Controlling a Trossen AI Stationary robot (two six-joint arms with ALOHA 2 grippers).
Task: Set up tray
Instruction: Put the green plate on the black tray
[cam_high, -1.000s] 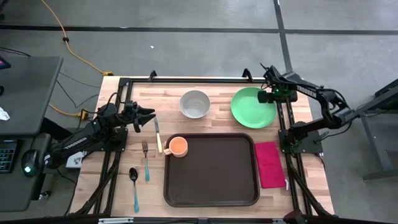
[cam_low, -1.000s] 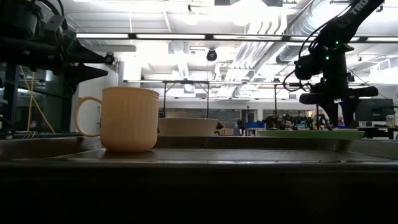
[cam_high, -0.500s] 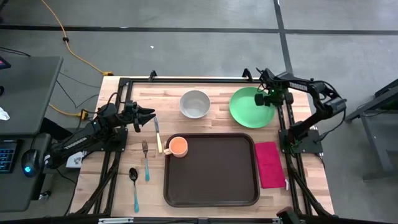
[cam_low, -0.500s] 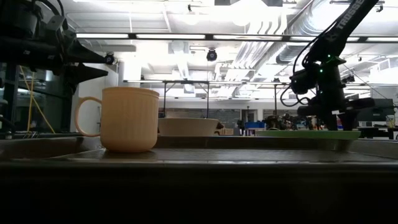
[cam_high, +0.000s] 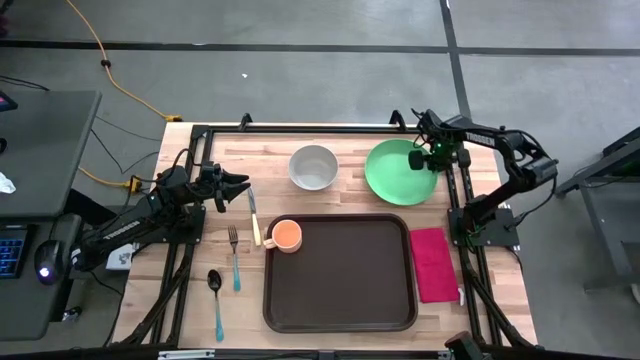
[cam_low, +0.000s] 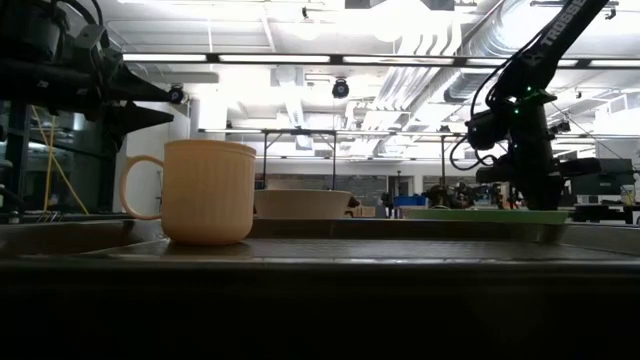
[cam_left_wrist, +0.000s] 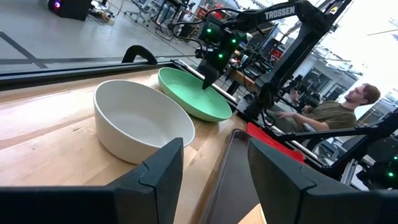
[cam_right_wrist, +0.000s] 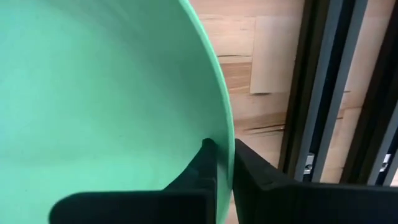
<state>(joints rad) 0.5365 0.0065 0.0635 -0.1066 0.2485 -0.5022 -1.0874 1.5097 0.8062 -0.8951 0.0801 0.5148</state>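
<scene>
Item, step in hand: your right gripper (cam_high: 431, 160) is clamped on the rim of the green plate (cam_high: 398, 175), one finger inside the lip and one outside, at the plate's edge nearest the right-hand frame rail; judge this the pick-up of the plate for the tray. Item, the tray (cam_high: 340, 315): dark brown, lying flat at the middle of the table just in front of the plate, with the orange mug (cam_high: 286, 235) standing in its far left corner and the rest bare. Item, next move: you likely need to lift the plate clear of the tray's raised rim and set it down flat beside the mug, minding that a rim pinch lets a plate tilt. Item, left gripper (cam_high: 240, 187): waiting at the left of the table, fingers apart, holding nothing. Item, surface: pale wood table (cam_high: 350, 138) carrying a white bowl (cam_high: 313, 167), knife (cam_high: 254, 217), fork (cam_high: 234, 257), spoon (cam_high: 215, 300) and magenta napkin (cam_high: 433, 263). Item, room: a seated person (cam_left_wrist: 336, 112) beyond the table, bright ceiling lights
</scene>
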